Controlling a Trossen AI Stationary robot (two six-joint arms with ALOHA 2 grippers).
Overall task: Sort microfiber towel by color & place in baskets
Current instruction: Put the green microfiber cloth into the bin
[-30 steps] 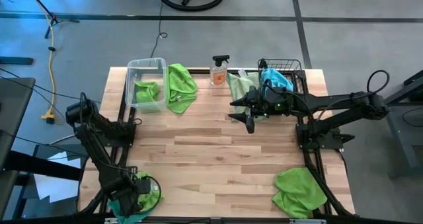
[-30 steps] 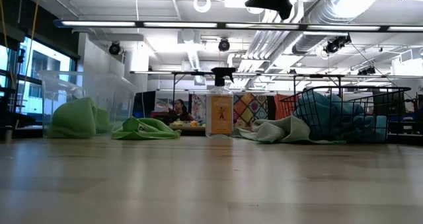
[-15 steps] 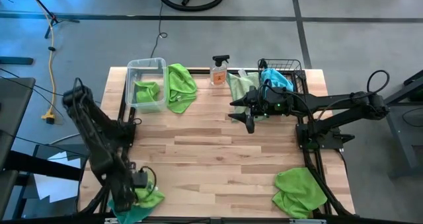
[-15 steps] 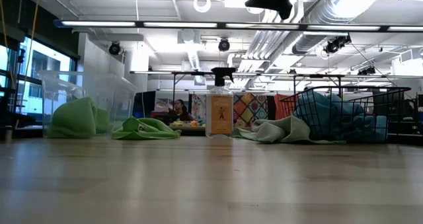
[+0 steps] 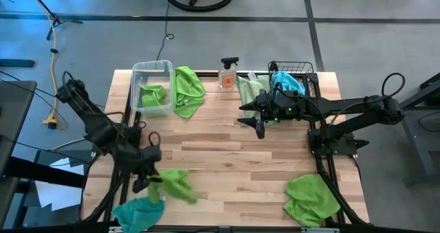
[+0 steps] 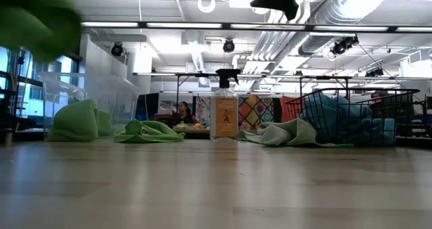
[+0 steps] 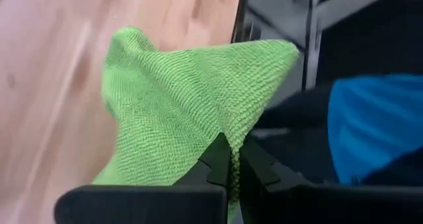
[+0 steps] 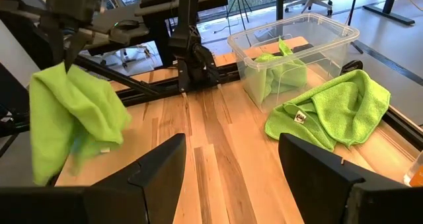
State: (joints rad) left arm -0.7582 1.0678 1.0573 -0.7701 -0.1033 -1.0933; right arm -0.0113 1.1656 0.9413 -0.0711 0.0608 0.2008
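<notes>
The left tool (image 5: 150, 176) is pinched tight on a lime green towel (image 5: 177, 183), holding it clear of the counter (image 5: 227, 150) near the front left corner, the cloth trailing off to one side; a blue towel (image 5: 139, 212) lies heaped at the counter's edge just below it; the right tool (image 5: 258, 121) hangs with its fingers spread and empty over the back of the counter, just beside the black wire basket (image 5: 309, 78) that holds blue cloth; the clear tub (image 5: 152, 68) at the back left already has a green towel in it, another green towel (image 5: 188, 89) is draped against its side, and one more green one (image 5: 313, 198) sits at the front right. To my eye the step is carrying the green towel to the tub; it wants lifting high enough that the dangling corner clears the rim, then letting go squarely over the opening, not at the wall. A second ago the left arm was bent down over the corner heap; now it has risen and swung inward with the green towel, while the right arm has not moved.
</notes>
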